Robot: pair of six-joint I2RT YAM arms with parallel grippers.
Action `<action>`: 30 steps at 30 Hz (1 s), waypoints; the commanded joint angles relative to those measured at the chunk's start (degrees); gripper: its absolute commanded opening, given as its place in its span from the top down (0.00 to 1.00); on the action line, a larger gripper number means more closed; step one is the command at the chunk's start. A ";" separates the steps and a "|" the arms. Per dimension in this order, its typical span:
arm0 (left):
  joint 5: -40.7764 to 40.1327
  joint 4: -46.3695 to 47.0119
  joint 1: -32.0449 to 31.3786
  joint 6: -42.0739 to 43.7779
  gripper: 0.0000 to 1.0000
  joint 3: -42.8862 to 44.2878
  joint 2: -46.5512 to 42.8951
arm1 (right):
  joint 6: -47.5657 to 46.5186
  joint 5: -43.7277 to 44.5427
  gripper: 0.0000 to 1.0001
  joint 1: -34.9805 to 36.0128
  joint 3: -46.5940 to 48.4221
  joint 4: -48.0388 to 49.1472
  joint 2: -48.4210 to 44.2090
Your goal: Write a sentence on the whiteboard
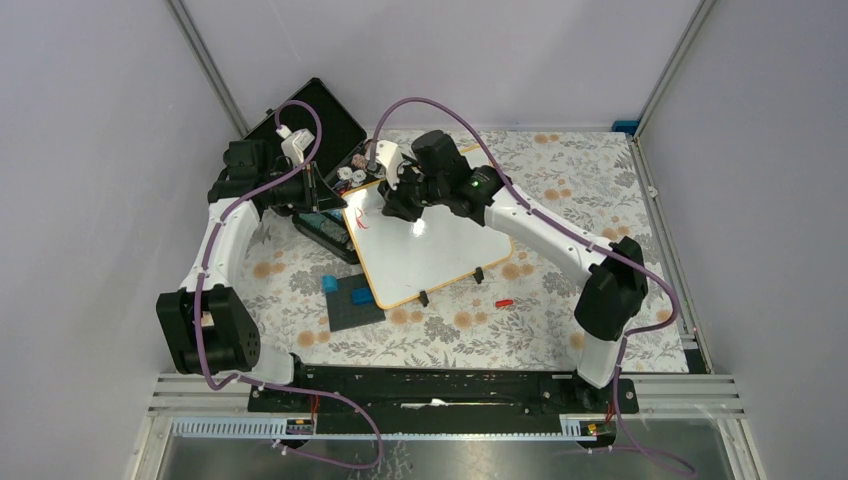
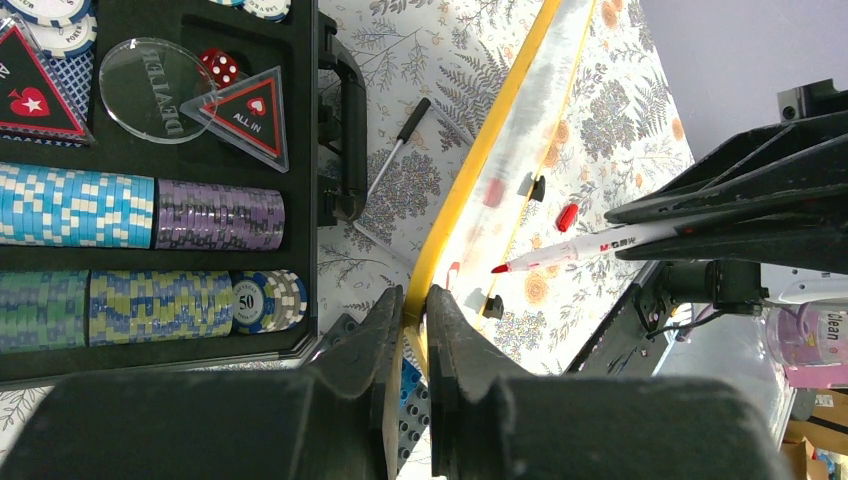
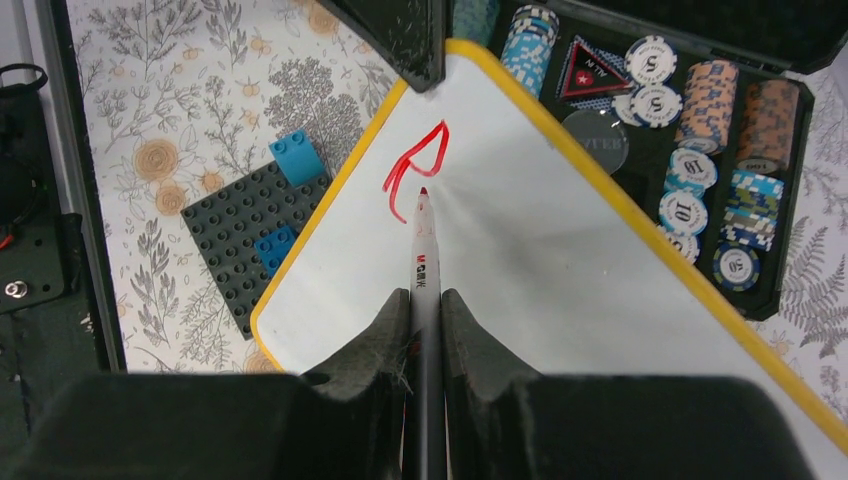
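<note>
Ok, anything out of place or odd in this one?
Only minor: a red cap lies loose on the tablecloth just off the whiteboard's near edge; the board itself sits askew.

The right hand [image 3: 425, 297] hides part of the marker [image 3: 423, 235].

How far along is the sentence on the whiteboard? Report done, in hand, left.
Done: marker uncapped, its red cap lying aside; one red letter-like mark near the whiteboard corner. In hand: right claw shut on the marker, tip by that mark; left claw pinches the board's frame. Left: nearly the whole sentence; the rest of the board is blank.
</note>
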 commanded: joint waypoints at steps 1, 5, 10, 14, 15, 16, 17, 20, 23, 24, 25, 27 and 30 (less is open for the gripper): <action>0.42 2.55 0.22 0.52 1.00 0.63 -2.32 | 0.75 0.88 1.00 -0.36 4.19 0.39 1.65; 0.39 2.55 0.17 0.61 1.00 0.64 -2.32 | 0.70 0.93 1.00 -0.36 4.88 0.31 2.69; 0.25 2.56 0.23 0.77 1.00 0.51 -2.19 | 0.44 1.07 1.00 -0.35 4.24 0.29 2.68; 0.25 2.55 0.17 0.76 1.00 0.63 -2.12 | -0.03 2.25 1.00 -0.41 3.89 0.33 2.89; 0.27 2.55 0.19 0.77 1.00 0.71 -2.11 | -0.21 2.64 1.00 -0.42 3.81 0.34 2.91; 0.28 2.57 0.17 0.78 1.00 0.73 -2.14 | -0.33 2.84 1.00 -0.47 3.67 0.27 2.79; 0.20 2.55 0.21 0.71 1.00 0.77 -2.18 | -0.29 2.90 1.00 -0.51 3.48 0.28 2.62; -0.05 2.59 0.22 0.78 1.00 0.71 -2.31 | -0.23 2.90 1.00 -1.30 2.86 0.33 1.82; 0.02 2.55 0.16 0.80 1.00 0.77 -2.27 | -0.52 2.99 1.00 -2.14 1.97 0.21 1.06; 0.04 2.58 0.19 0.75 1.00 0.82 -2.19 | -0.57 2.99 1.00 -2.40 1.67 0.24 0.78; 0.07 2.55 0.22 0.70 1.00 0.82 -2.10 | -0.69 2.98 1.00 -2.44 1.31 0.25 0.58; 0.19 2.59 0.22 0.63 1.00 0.81 -1.92 | -0.95 3.13 1.00 -2.58 0.79 0.19 0.18; 0.09 2.56 0.15 0.61 1.00 0.90 -1.96 | -1.06 3.05 1.00 -2.51 0.44 0.30 0.01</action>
